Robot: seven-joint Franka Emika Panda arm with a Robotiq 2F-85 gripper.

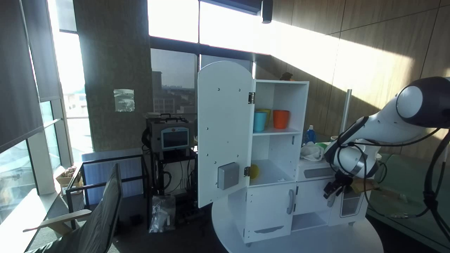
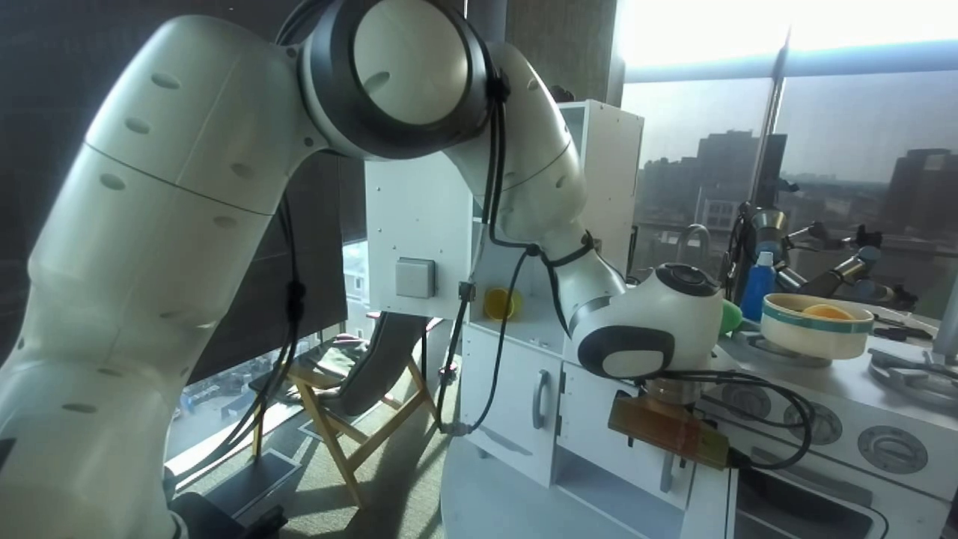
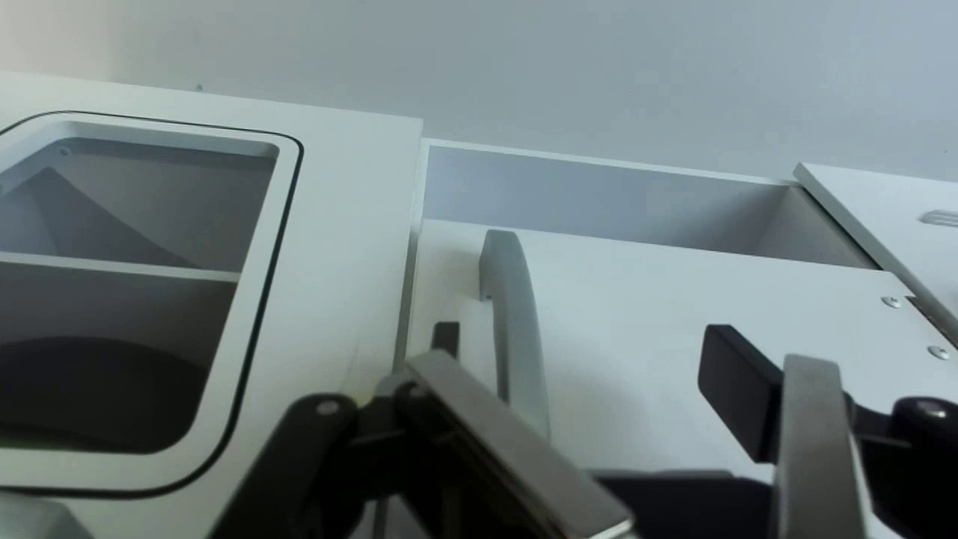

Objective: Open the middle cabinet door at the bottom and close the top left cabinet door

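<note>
The middle cabinet door at the bottom (image 1: 309, 197) is a small white panel and looks shut in both exterior views (image 2: 617, 434). It fills the middle of the wrist view (image 3: 673, 314), where its grey vertical handle (image 3: 520, 329) shows. My gripper (image 3: 591, 367) is open, with one finger on each side of the handle, which is nearer the left finger. Contact cannot be told. The gripper (image 1: 333, 191) is in front of this door in an exterior view. The top left cabinet door (image 1: 225, 123) stands swung wide open, with its grey square fitting (image 1: 227, 175); it also shows here (image 2: 419, 209).
The lower left door (image 1: 269, 211) and the oven door with a window (image 1: 351, 202) flank the middle door. An open shelf (image 1: 309, 221) lies under it. Cups stand on the upper shelf, including an orange one (image 1: 281, 119). A bowl (image 2: 816, 329) stands on the stove top.
</note>
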